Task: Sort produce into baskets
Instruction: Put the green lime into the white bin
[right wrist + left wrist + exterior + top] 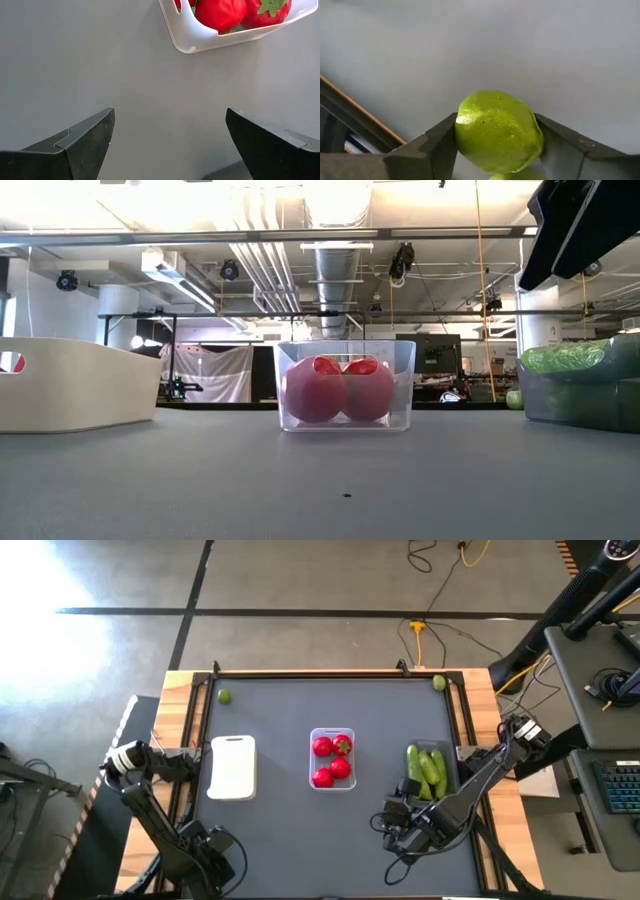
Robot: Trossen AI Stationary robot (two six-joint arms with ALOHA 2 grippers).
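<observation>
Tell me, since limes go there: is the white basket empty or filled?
Empty, it seems: the white basket shows only bare white inside from above.

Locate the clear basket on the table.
In the high view the clear basket sits mid-table, between the white basket on the left and the dark basket on the right.

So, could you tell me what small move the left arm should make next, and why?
Probably lift the lime straight up. The left tool has its fingers against both sides of it, near the table's front left corner, and the white basket looks empty. The right tool waits open, near the clear basket.
</observation>
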